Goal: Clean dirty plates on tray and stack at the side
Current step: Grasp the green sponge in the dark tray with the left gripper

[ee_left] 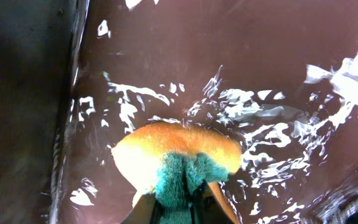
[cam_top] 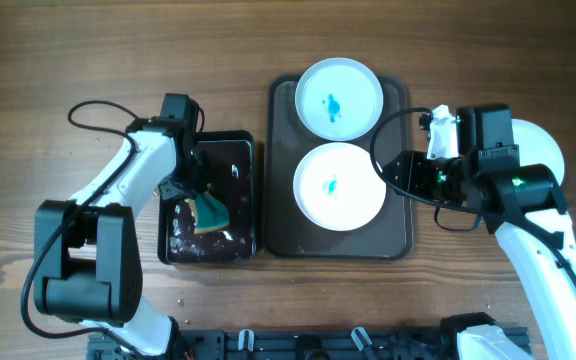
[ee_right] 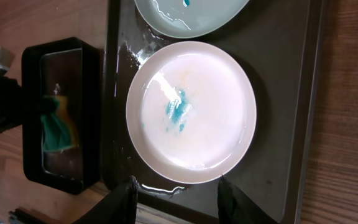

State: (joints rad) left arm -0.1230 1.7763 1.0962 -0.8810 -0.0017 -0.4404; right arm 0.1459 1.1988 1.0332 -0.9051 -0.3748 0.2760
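Two white plates lie on the dark tray (cam_top: pixel 398 232). The far plate (cam_top: pixel 339 96) and the near plate (cam_top: pixel 339 186) each carry a blue smear at the centre. A third white plate (cam_top: pixel 546 148) lies on the table to the right, partly under my right arm. My right gripper (cam_top: pixel 394 170) hovers open at the near plate's right rim. In the right wrist view the near plate (ee_right: pixel 191 112) lies just ahead of that gripper (ee_right: pixel 179 200), its rim between the spread fingers, nothing gripped. My left gripper (ee_left: pixel 176 202) is shut on the teal-and-yellow sponge (ee_left: pixel 176 152).
The sponge (cam_top: pixel 210 212) is held over wet foam in a small black tray (cam_top: pixel 168 245) left of the big tray. That black tray's wall (ee_left: pixel 23 112) stands close on the left of the sponge. Water pools on the tray (ee_right: pixel 284 124) near the plate.
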